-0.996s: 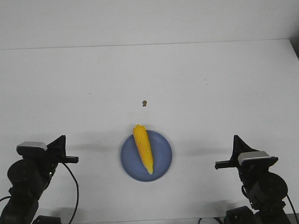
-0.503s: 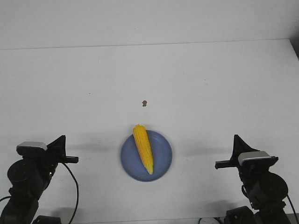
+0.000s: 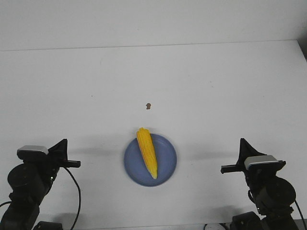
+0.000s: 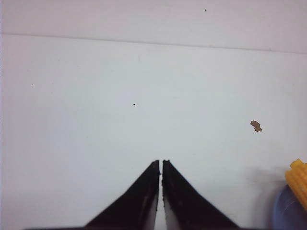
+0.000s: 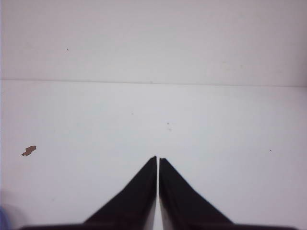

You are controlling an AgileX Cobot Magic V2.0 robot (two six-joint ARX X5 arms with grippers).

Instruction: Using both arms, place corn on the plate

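Observation:
The yellow corn (image 3: 147,152) lies on the round periwinkle-blue plate (image 3: 165,167) near the table's front middle, its thick end over the far rim. The left wrist view shows that thick end of the corn (image 4: 298,176) and a bit of the plate (image 4: 286,212) at its edge. My left gripper (image 3: 64,142) is shut and empty, well to the left of the plate; it also shows in the left wrist view (image 4: 160,162). My right gripper (image 3: 242,142) is shut and empty, well to the right of the plate; it also shows in the right wrist view (image 5: 158,158).
A tiny brown speck (image 3: 148,106) lies on the white table (image 3: 216,86) behind the plate; the speck also shows in the left wrist view (image 4: 256,126) and the right wrist view (image 5: 29,150). The table's far edge meets a plain wall.

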